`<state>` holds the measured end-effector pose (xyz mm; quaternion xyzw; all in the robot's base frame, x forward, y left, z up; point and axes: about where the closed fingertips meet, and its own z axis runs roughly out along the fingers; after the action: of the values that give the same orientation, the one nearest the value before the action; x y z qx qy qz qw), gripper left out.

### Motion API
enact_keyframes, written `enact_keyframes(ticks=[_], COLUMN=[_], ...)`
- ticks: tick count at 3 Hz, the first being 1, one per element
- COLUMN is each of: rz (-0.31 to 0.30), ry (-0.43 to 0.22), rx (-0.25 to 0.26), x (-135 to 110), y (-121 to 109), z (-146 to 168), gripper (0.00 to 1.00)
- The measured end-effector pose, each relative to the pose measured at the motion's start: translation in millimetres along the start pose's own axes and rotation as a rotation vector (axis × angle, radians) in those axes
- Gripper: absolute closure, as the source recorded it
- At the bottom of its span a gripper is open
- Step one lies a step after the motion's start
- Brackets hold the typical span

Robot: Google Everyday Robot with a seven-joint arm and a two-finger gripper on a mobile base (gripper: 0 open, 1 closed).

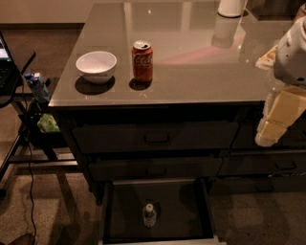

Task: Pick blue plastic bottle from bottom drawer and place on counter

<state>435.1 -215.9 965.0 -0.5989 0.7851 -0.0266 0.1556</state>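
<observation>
The blue plastic bottle [149, 215], small and clear with a white cap, stands upright on the dark floor of the open bottom drawer [158, 182], near its front middle. The counter [191, 72] is the glossy grey top of the cabinet above. My gripper [273, 125], cream-coloured under a white arm, hangs at the right edge of the view in front of the cabinet's upper right drawers. It is well above and to the right of the bottle and holds nothing I can see.
A white bowl [96, 66] and a red Coca-Cola can [142, 61] stand on the counter's front left. A white container [231, 7] stands at the back. A black side table [14, 72] with a clear, blue-capped plastic bottle and cables is at the left.
</observation>
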Motion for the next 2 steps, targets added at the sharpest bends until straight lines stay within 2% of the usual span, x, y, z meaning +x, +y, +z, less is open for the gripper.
enact_keyframes(ticks=[1, 2], rz=[0.021, 0.079], ry=[-0.047, -0.058], rx=[-0.059, -0.145], x=[11.6, 36.2], y=[22.5, 60.2], z=[42.6, 112.9], gripper=[0.00, 0.00])
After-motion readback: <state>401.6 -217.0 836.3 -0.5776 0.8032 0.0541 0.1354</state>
